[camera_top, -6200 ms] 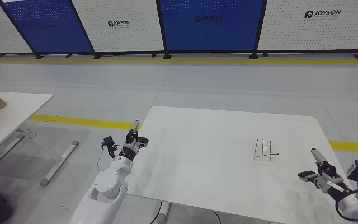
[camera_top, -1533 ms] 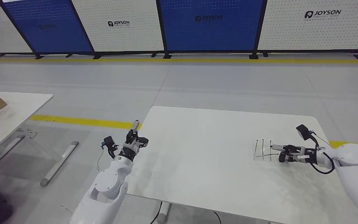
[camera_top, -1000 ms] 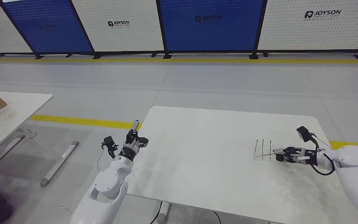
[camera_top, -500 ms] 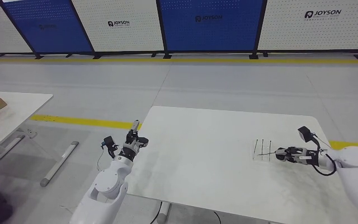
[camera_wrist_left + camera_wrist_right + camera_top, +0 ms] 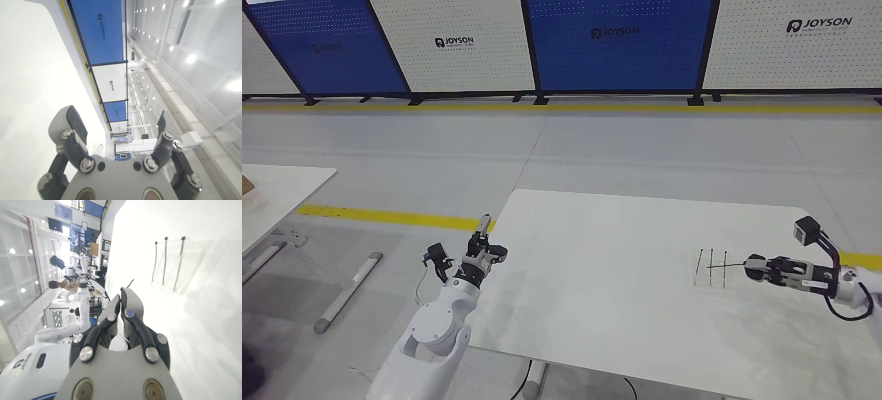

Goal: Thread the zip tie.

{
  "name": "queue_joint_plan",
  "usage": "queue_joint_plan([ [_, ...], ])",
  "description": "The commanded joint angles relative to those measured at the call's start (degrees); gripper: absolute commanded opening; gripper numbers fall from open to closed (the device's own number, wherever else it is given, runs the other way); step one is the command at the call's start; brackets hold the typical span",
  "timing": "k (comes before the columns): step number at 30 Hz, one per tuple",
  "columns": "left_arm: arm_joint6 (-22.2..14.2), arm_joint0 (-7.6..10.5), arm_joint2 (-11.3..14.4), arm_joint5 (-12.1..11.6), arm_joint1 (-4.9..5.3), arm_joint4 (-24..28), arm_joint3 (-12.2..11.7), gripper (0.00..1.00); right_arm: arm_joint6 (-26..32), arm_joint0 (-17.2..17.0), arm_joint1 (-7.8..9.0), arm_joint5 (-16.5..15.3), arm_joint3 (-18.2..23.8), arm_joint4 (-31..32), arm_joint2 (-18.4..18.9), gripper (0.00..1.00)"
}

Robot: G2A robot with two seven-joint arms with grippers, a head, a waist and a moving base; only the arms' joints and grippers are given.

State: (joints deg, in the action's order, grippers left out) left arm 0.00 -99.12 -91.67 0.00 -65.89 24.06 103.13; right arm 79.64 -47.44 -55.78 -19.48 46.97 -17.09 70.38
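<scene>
Your right hand (image 5: 752, 268) is clenched on one zip tie (image 5: 130, 283) at the right of the top view, just beside the clear stand (image 5: 709, 280). The tip pokes out free, likely for threading. Your left hand (image 5: 482, 248) sits released at the surface's (image 5: 622, 290) left edge.

One thin black plastic zip tie (image 5: 130, 283) was pinched in the right gripper (image 5: 120, 294), tip protruding, near the table's (image 5: 622, 260) right edge. Three matching black ties (image 5: 164, 260) were ranged side by side, apart, on a clear plastic holder (image 5: 191, 262) nearby.
</scene>
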Motion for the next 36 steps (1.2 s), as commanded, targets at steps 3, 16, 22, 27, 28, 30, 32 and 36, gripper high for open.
queue_joint_plan([
  [3,0.0,0.00,0.0,0.0,0.00,0.0,0.0,1.00,0.0,-4.1,1.54,0.0,6.7,-1.4,0.2,0.00],
  [16,0.0,0.00,0.0,0.0,0.00,0.0,0.0,1.00,-1.8,-6.0,0.78,0.0,10.5,-5.6,-1.1,0.00],
  [22,0.0,0.00,0.0,0.0,0.00,0.0,0.0,1.00,-4.7,-6.3,-0.63,0.0,16.5,-9.3,-2.9,0.00],
  [27,0.0,0.00,0.0,0.0,0.00,0.0,0.0,1.00,-7.4,-3.5,-2.86,0.0,16.3,-9.5,-8.4,0.00],
  [28,0.0,0.00,0.0,0.0,0.00,0.0,0.0,1.00,-7.3,-3.2,-3.02,0.2,16.1,-9.5,-8.8,0.00],
  [30,0.0,0.00,0.0,0.0,0.00,0.0,0.0,1.00,-7.3,-3.2,-3.02,0.2,16.1,-9.5,-8.8,0.00],
  [32,0.0,0.00,0.0,0.0,0.00,0.0,0.0,1.00,-7.3,-3.2,-3.02,0.2,16.1,-9.5,-8.8,0.00],
  [36,0.0,0.00,0.0,0.0,0.00,0.0,0.0,1.00,-7.3,-3.2,-3.02,0.2,16.1,-9.5,-8.8,0.00],
])
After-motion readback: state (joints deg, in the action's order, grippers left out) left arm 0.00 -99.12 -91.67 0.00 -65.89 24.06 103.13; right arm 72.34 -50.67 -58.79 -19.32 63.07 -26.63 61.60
